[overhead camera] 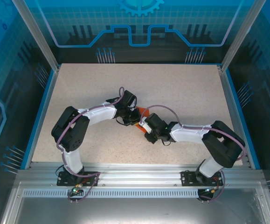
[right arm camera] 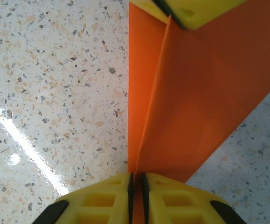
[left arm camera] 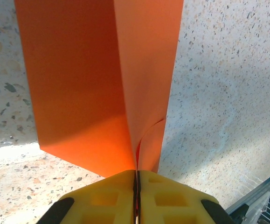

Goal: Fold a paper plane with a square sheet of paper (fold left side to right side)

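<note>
Yellow-padded left pincer [left arm camera: 135, 184] and right pincer [right arm camera: 136, 186] are each clamped shut on opposite ends of the thin orange-red square sheet of paper [left arm camera: 88, 79], part-folded over the middle of the speckled table [left arm camera: 218, 93]; unequal pull may tear it or skew the crease.

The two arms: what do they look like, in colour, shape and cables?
The left arm and the right arm have black joint housings and white link covers, with a purplish cable looping along each. The left tool and the right tool have yellow moulded fingers with square recesses and black patches.
</note>
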Motion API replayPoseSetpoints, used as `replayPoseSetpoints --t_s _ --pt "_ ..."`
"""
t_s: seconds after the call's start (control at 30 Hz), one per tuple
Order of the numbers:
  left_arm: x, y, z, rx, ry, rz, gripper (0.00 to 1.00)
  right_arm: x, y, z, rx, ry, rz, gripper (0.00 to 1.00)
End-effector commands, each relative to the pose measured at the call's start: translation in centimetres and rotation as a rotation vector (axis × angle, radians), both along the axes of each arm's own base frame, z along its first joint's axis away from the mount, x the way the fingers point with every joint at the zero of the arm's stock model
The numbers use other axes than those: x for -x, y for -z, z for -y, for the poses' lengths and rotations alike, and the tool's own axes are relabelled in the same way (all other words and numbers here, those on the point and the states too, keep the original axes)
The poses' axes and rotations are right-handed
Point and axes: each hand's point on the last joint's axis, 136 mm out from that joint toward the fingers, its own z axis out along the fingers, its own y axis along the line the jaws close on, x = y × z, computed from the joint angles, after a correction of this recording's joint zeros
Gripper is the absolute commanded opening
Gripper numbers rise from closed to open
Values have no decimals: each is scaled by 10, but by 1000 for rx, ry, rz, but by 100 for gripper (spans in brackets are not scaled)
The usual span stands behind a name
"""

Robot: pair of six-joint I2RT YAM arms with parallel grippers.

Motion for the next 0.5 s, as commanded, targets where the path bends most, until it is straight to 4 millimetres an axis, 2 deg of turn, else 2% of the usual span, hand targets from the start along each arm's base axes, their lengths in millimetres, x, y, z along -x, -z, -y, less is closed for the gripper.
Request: replayPoseSetpoints --t_s 0.0,0.03,0.23,0.33,0.47 --pt "-4 -15 3 22 -3 8 16 -7 -3 -5 -11 5 4 13" --pt "-5 -17 2 24 -5 10 19 -6 -2 -4 -8 6 2 12" --pt "-9 -26 -3 30 -11 28 22 -5 -1 -1 -10 18 -5 8" --pt "-12 -33 -8 33 -15 43 28 -4 -1 1 -16 24 -13 6" --pt "-14 -41 -18 37 -34 60 28 -5 -2 3 -31 36 -19 2"
